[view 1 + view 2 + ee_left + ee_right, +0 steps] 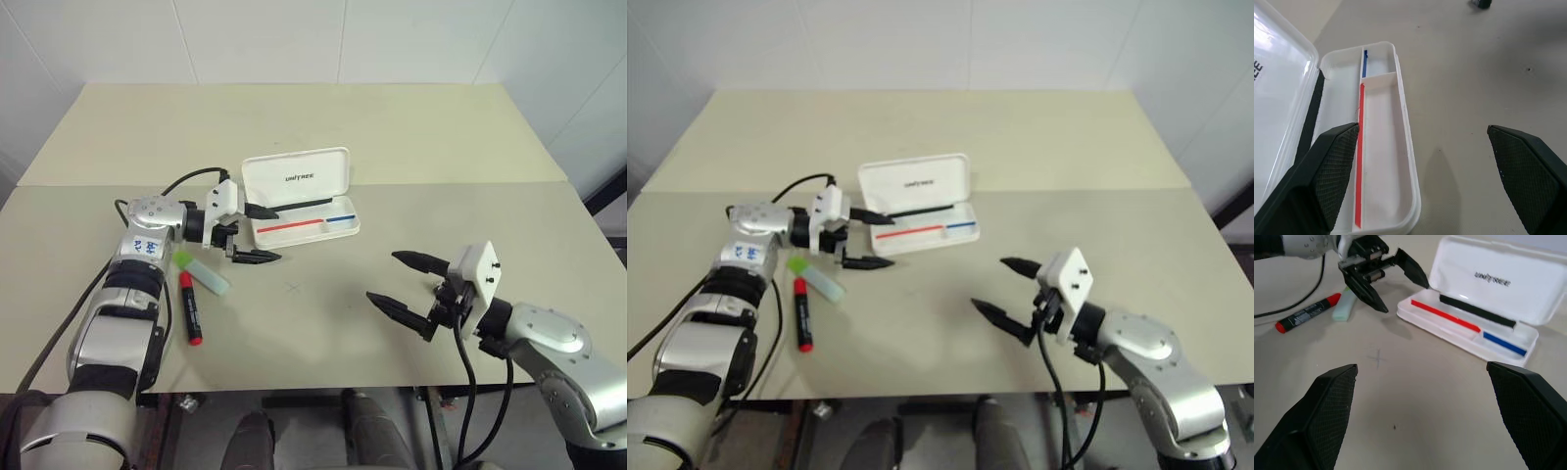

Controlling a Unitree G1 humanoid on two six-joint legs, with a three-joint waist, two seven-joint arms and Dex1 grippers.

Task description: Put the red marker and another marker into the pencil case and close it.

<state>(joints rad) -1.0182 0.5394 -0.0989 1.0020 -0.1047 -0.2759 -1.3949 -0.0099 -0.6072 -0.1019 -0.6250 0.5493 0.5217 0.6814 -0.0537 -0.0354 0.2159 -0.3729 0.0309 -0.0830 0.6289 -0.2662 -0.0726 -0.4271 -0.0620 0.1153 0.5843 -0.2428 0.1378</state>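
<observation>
Status: nothing packed yet, case open, both markers on table.

Case lies open, lid up, tray w/ red and blue stripes bare, no marker inside. Red marker lies flat on table near my left forearm, apart from case. Green marker lies just beside it, nearer the case, also on the table. My left gripper hangs at case's left end, jaws spread wide, one finger over the tray edge, the other over bare table; holds nothing. My right gripper is well apart to the right, jaws wide too, empty. Judgement: 0 of 3 steps done. Left to do: pick red marker, pick green marker, drop both in tray, shut lid. Lid closing prob. needs a push from behind the hinge.
</observation>
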